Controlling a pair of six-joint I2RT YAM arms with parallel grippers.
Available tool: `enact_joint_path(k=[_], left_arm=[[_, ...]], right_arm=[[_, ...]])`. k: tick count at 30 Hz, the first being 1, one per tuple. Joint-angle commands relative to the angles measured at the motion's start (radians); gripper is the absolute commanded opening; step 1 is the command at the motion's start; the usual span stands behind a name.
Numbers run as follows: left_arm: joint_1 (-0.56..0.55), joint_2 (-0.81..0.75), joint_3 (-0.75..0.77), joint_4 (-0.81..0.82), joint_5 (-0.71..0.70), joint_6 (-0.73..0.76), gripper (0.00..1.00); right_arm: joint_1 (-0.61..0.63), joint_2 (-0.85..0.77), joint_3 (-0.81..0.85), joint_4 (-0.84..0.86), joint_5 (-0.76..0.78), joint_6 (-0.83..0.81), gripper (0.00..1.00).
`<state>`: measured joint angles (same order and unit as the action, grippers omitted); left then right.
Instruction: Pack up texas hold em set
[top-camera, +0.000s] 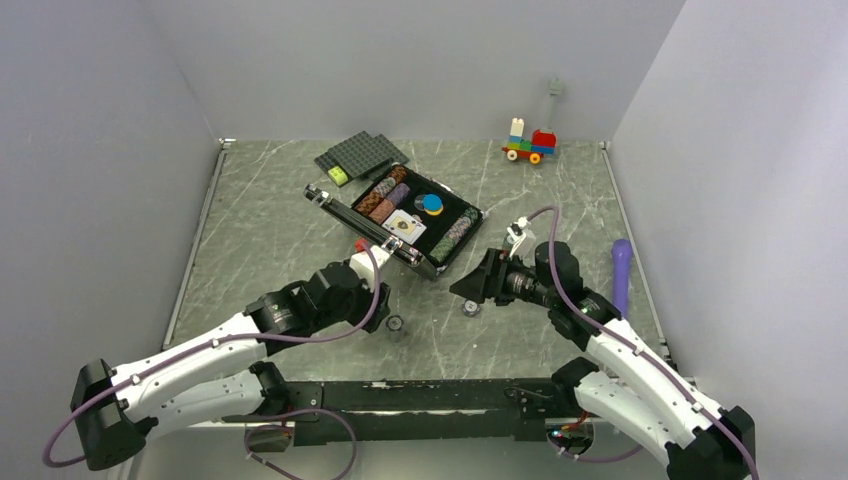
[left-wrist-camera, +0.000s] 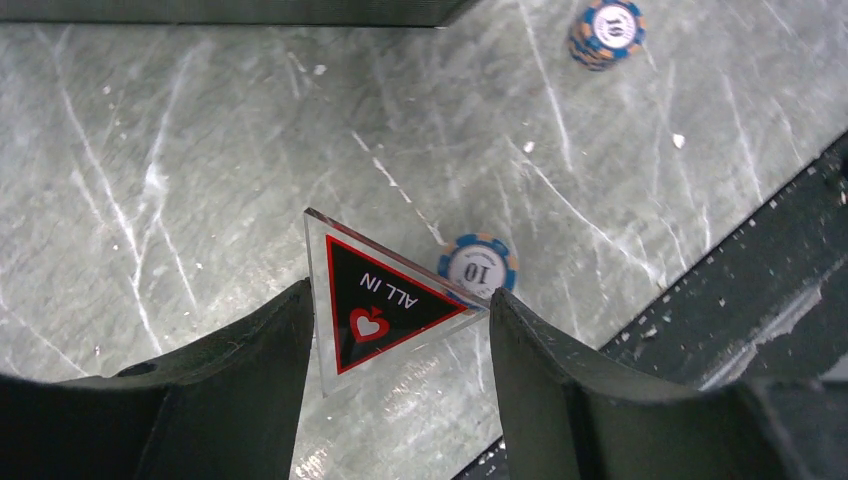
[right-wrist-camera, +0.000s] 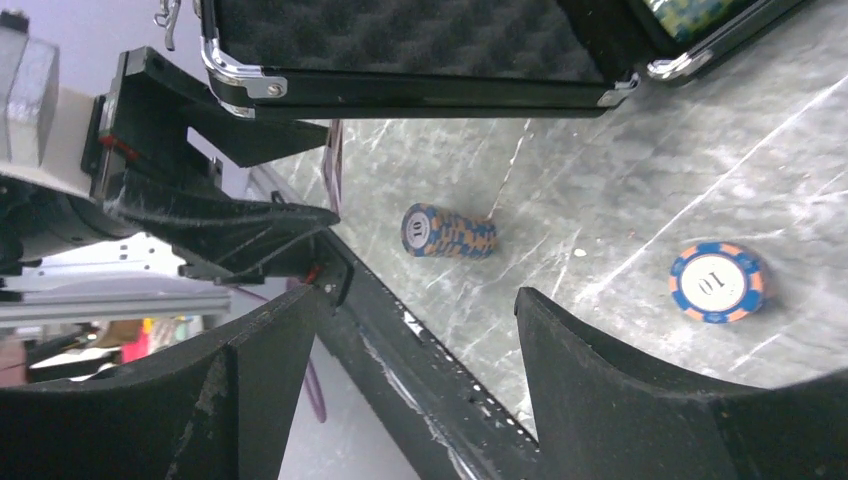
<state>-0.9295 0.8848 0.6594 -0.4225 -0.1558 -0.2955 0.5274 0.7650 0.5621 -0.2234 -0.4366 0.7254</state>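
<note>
apparently left jaws clamp the all-in triangle (left-wrist-camera: 382, 305).

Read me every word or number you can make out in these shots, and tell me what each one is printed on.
"ALL IN": black triangular marker, with a red symbol beside the words.
"10": near chip stack, beside the marker.
"10": far chip stack.
Too small to read: the card and chip rows in the case, seen from above.

The ALL IN marker (left-wrist-camera: 385, 303) partly hides a chip stack (left-wrist-camera: 481, 264) behind it.
</note>
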Motion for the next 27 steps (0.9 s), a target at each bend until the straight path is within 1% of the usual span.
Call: enact_joint_path(k=[1,5,11,19,27], left_arm=[[-0.076,-0.021,0.06,-0.01,-0.014,0.057,0.47],[-0.14,-0.024,0.074,0.001,0.025,0.086,0.47],[-0.219,-0.008,0.098,0.034,0.077,0.125,0.47],[-0.287,0.053,0.14,0.091,0.105,0.161,0.47],[-0.305,0.082,0.154,0.128,0.105,0.175,0.47]], right_arm=[[0.012,-0.003,-0.057,0.21,-0.079,0.161,0.76],[0.042,0.024,-0.085,0.276,-0.074,0.195,0.73],[0.113,0.053,-0.097,0.327,-0.045,0.227,0.69],[0.22,0.108,-0.091,0.361,0.007,0.249,0.64],[0.292,0.156,-0.068,0.38,0.033,0.244,0.6]])
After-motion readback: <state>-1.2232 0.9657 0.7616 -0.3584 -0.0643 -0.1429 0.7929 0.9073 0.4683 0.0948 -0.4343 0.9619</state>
